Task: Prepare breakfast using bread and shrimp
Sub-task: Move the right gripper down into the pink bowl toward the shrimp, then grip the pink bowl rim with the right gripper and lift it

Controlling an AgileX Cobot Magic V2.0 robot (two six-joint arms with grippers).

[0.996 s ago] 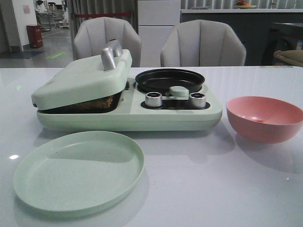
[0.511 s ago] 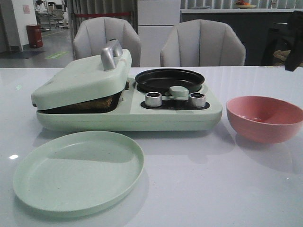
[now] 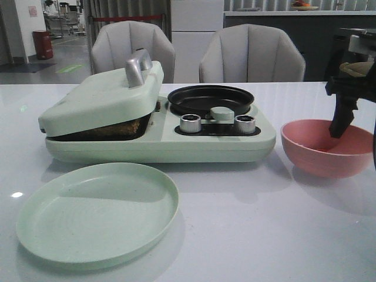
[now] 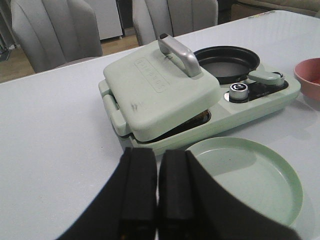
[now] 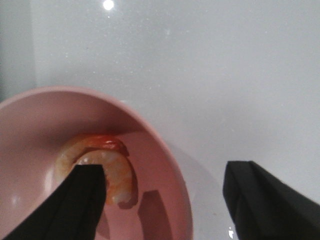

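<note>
Pink bowl (image 5: 165,165): holds shrimp (image 5: 100,167) beside one finger, where I want it.
Right gripper (image 5: 165,200): wide open, empty (straddling rim).
Left gripper (image 4: 157,192): closed, empty.

The bread (image 3: 111,128) is mostly hidden under the tilted lid (image 3: 103,97); only a brown edge is seen. In the right wrist view, part of the shrimp (image 5: 117,170) is covered by one finger (image 5: 82,197). The right gripper (image 3: 352,120) is cut off by the front view's edge.
</note>
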